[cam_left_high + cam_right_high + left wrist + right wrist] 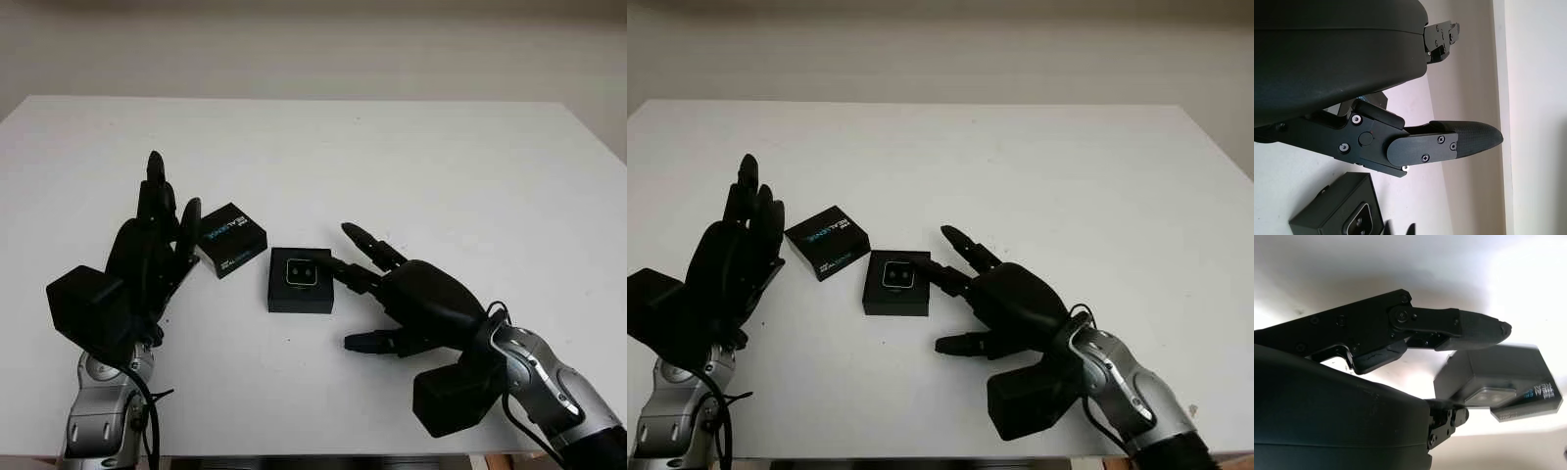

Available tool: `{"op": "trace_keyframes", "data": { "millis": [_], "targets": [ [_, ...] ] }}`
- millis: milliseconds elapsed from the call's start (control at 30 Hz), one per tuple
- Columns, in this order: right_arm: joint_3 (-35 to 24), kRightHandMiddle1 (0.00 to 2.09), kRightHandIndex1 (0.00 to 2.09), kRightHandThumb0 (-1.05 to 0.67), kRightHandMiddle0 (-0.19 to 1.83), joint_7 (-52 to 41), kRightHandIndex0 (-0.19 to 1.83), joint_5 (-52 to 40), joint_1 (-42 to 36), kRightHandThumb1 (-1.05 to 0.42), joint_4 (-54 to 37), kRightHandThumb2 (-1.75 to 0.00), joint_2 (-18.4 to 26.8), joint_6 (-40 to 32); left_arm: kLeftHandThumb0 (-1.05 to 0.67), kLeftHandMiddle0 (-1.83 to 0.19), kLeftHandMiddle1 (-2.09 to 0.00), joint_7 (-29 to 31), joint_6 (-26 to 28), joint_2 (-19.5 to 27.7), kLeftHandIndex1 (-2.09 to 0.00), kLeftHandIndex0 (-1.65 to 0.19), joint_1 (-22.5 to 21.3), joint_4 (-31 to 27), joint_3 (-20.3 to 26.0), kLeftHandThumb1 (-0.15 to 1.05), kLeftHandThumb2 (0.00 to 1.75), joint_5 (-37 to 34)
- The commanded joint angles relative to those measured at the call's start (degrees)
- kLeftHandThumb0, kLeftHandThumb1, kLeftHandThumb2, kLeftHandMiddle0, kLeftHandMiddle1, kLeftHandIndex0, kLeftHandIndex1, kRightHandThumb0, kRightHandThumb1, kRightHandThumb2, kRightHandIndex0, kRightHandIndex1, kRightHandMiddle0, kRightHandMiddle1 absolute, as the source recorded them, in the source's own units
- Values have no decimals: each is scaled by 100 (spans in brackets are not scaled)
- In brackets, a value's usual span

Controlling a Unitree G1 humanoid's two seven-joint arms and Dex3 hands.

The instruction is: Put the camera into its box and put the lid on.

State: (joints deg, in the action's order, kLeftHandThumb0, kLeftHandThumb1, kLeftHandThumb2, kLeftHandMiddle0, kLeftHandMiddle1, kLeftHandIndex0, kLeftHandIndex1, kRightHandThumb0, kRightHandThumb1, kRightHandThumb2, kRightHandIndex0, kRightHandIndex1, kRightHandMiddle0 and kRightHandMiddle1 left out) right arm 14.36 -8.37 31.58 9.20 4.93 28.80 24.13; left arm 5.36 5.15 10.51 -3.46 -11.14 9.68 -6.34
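Your right hand sits toward the tabletop's near edge, holding nothing, one fingertip touching the right side of the box. The camera lies inside that black box, lens face up. Your left hand stands upright near the near-left corner, empty, just beside the lid. The lid's teal and white lettering is too small to read.

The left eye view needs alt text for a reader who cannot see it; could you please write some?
A small camera sits in an open black box on a white table, with the lid lying apart beside it. The right robot hand reaches to the box's edge; the left robot hand is open beside the lid.
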Motion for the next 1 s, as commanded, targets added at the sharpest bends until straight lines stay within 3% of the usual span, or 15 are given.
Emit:
{"op": "trace_keyframes", "data": {
  "millis": [0, 133, 333, 467, 700, 967],
  "targets": [
    [-204, 1, 3, -80, -11, 98, -16, -492, 30, -105, 32, -47, -314, -51, -75, 19, 0, 9, -72, 11, 0, 19, -15, -14, -4, 105, 51, 24],
    [-533, 2, 4, -76, -14, -41, -15, -1681, 223, -105, 46, -46, -885, -384, -75, 19, 0, 48, -177, 54, 0, 19, -118, 56, 60, 105, 50, -26],
    [-909, 3, 4, -77, -16, -210, -18, -2643, 675, -105, -54, -49, -1368, -1205, -71, 19, 0, 159, -335, 287, 0, 19, -314, 189, 244, 105, 43, -45],
    [-1103, 7, 8, -76, -11, -19, -11, -2784, 1017, -105, 228, -55, -1615, -1230, -72, 17, -2, -90, -551, 767, -1, 18, -388, 332, 170, 105, 35, 865],
    [-1589, 5, 5, -78, -13, -369, -15, -3926, 1453, -105, 777, -53, -2024, -1712, -77, 13, -6, -83, -543, 1462, -4, 18, -388, 683, 65, 105, 11, 1859],
    [-1830, 0, 0, -79, -19, -503, -19, -4466, 1663, -105, 922, -67, -2226, -2372, -84, 12, -7, 209, -537, 1554, 0, 19, -306, 1178, -194, 99, 5, 1967]
  ]
}}
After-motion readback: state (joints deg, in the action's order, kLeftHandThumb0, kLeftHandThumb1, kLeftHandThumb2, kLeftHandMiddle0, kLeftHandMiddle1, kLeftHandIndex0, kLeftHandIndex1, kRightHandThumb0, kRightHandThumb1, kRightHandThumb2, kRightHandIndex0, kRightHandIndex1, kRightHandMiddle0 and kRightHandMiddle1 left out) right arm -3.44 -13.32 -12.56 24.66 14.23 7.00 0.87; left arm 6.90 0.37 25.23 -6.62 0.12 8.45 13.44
